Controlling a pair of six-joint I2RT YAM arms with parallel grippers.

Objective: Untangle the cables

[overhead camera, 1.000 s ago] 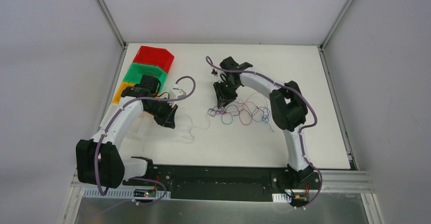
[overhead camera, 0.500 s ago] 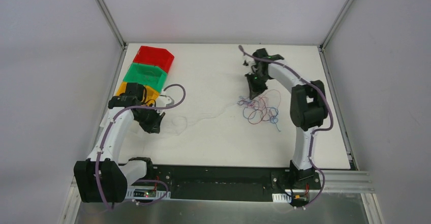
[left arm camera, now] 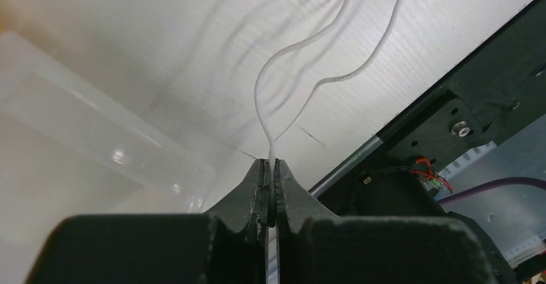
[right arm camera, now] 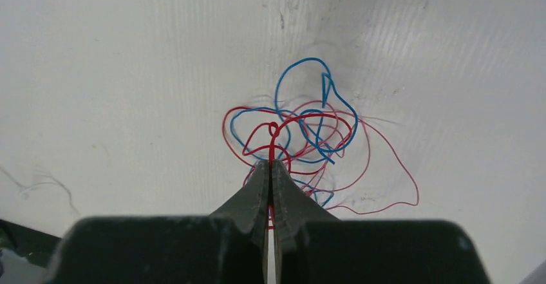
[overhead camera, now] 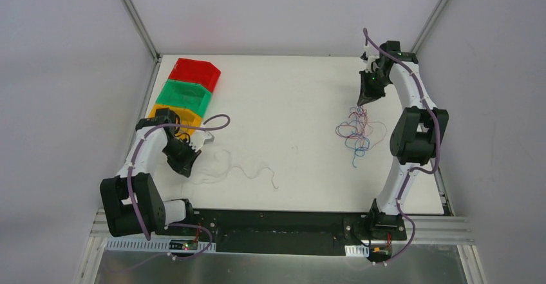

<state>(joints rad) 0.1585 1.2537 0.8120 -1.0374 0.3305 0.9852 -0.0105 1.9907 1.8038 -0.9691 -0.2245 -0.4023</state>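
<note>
Left gripper [left arm camera: 270,163] pinches the white cable [left arm camera: 257,97] at the worktop's [overhead camera: 290,104] left; right gripper [right arm camera: 270,163], clamped on a red strand [right arm camera: 272,143], keeps the coloured tangle [right arm camera: 309,129] well apart, likely to separate them

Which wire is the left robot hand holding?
Find the coloured bins at the table's left edge; the left gripper sits just beside them. The white wire pinched in it snakes rightward over the table. It is pale and alone, unlike the red and blue tangle far right.

Yellow bin [overhead camera: 153,111] sits mostly hidden behind the left arm [overhead camera: 143,147] — the tangle [right arm camera: 306,136] dips under the right gripper [right arm camera: 270,166].
</note>
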